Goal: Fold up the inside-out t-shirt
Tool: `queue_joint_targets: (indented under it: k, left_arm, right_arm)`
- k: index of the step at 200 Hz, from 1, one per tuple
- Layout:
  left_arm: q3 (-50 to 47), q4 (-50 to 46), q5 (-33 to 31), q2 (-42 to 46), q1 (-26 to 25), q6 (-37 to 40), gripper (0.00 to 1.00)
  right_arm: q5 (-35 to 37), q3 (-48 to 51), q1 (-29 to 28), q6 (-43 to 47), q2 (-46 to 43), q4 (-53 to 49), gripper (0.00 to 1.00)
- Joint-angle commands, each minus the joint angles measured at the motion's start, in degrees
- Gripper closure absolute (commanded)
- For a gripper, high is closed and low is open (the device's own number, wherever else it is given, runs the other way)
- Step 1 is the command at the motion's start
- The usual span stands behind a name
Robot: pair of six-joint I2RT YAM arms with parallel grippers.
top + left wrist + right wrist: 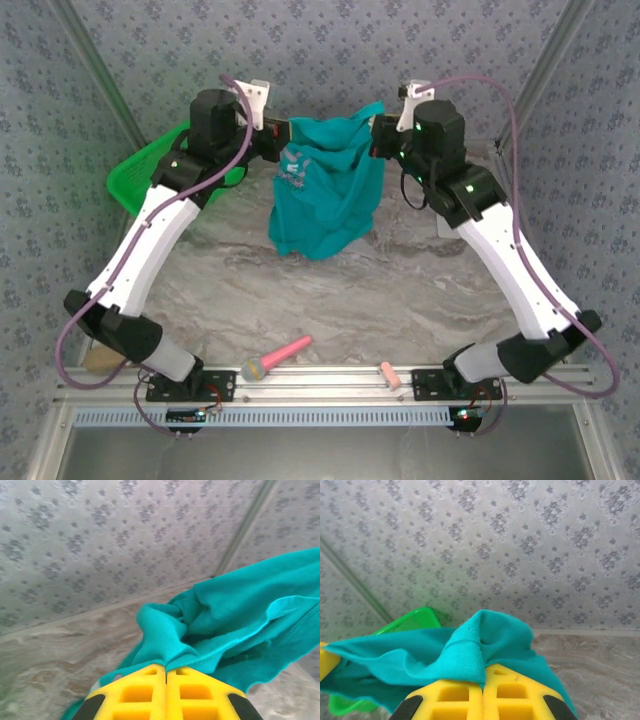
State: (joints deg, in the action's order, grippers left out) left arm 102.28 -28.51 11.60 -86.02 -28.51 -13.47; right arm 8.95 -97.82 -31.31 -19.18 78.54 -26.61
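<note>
I had L pincer (166, 674) and R pincer (483, 682) each pinching the t-shirt (325, 190) by its top edge, at 11 and 1 o'clock, so it hung between them over the far bench (420, 290), approx 12 o'clock, prob. to open it out before folding.

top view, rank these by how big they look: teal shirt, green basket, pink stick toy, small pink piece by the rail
1. teal shirt, hanging raised, so nearness to the camera may enlarge it
2. green basket, partly hidden by the left arm
3. pink stick toy
4. small pink piece
</note>
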Motion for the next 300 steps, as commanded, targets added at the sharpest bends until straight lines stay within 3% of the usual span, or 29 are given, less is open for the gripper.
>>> queue_joint_targets:
  k: [1,22,50,73,108,147,182,204,223,240,259,300]
  left_arm:
    - [-6.6,2.1,9.2,8.8,-1.0,-5.3,1.00]
    - [-15.5,9.7,9.4,19.1,-2.3,-8.4,1.00]
    - [-17.7,10.3,7.2,25.5,-2.8,-6.5,1.00]
    - [-16.4,9.7,4.6,23.1,-2.7,-3.8,1.00]
    - [-9.3,9.7,0.2,9.7,-1.9,3.3,1.00]
    - [8.9,5.6,0.0,-10.0,2.4,5.7,1.00]
    - [35.5,-3.7,3.9,-25.5,5.3,5.8,1.00]
    - [52.7,-11.3,6.5,-32.3,5.3,8.6,1.00]
    - [57.6,-14.7,6.1,-33.6,5.3,10.5,1.00]
    - [53.3,-16.7,5.9,-31.0,5.4,12.6,1.00]
    - [38.5,-15.2,6.0,-24.7,5.3,12.6,1.00]
    - [-21.5,11.0,7.2,-3.8,2.8,5.9,0.98]
  right_arm:
    - [1.1,4.4,-5.4,1.9,-8.2,-3.6,1.00]
    - [7.1,9.0,-12.0,2.6,-16.2,-2.2,1.00]
    - [8.7,10.2,-11.7,-1.2,-20.0,-1.7,1.00]
    - [8.0,7.9,-7.2,-1.6,-15.9,-2.6,1.00]
    - [-2.9,4.0,5.4,-5.6,-4.2,3.8,1.00]
    - [-10.9,-12.9,12.2,-5.1,14.6,4.4,1.00]
    - [-12.6,-35.4,14.3,-3.7,27.2,-1.2,1.00]
    - [-11.0,-44.7,14.3,-2.3,29.8,-5.1,1.00]
    - [-8.0,-42.8,13.7,-0.7,27.2,-5.6,1.00]
    - [-5.7,-35.6,12.9,1.5,22.0,-4.1,1.00]
    - [-3.8,-19.7,11.9,1.0,13.9,0.1,1.00]
    - [4.9,27.0,4.9,-7.8,-5.4,9.8,1.00]
